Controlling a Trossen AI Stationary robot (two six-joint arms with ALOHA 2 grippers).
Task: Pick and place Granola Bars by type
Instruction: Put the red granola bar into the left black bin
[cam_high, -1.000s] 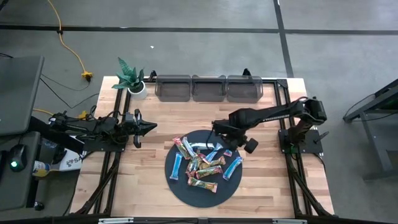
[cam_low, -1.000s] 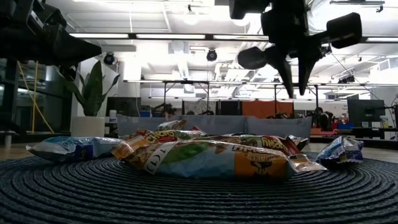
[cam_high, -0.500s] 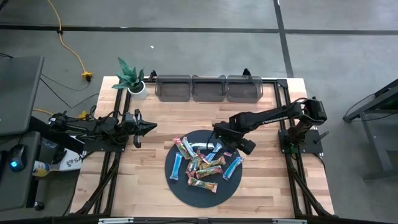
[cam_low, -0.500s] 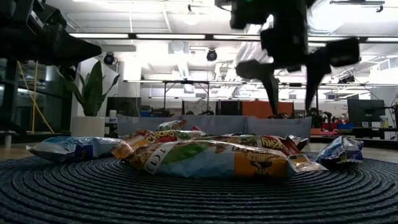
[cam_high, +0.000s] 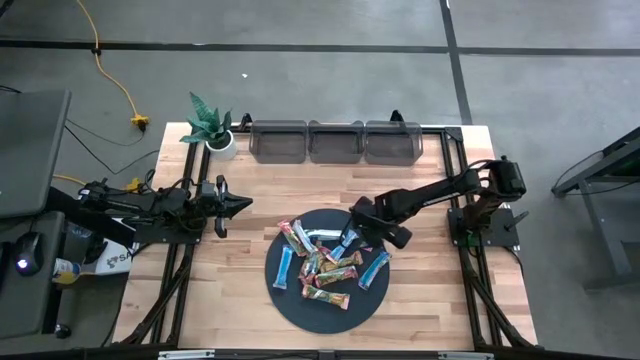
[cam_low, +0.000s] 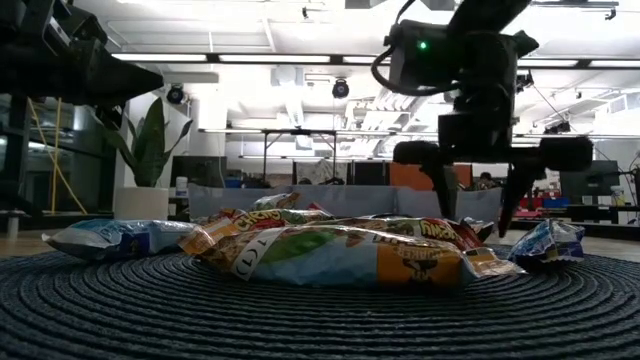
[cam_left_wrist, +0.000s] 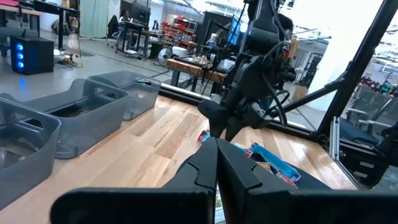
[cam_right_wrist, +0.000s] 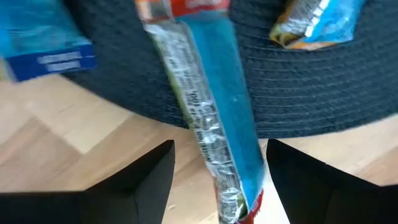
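From above, the shiny wrapped granola bars (cam_high: 322, 265) lie heaped on the dark round woven mat (cam_high: 285, 300), and the right gripper (cam_high: 357, 226) sits low over the mat's upper right edge, at a light blue bar (cam_high: 348, 239). The left gripper (cam_high: 238, 203) waits well off the mat's left side, fingers together.

At table height, the right gripper (cam_low: 478, 208) hangs spread above the pile.

From the right wrist, the blue bar (cam_right_wrist: 217, 118) lies lengthwise between the open fingers (cam_right_wrist: 146, 180), overhanging the mat's rim.
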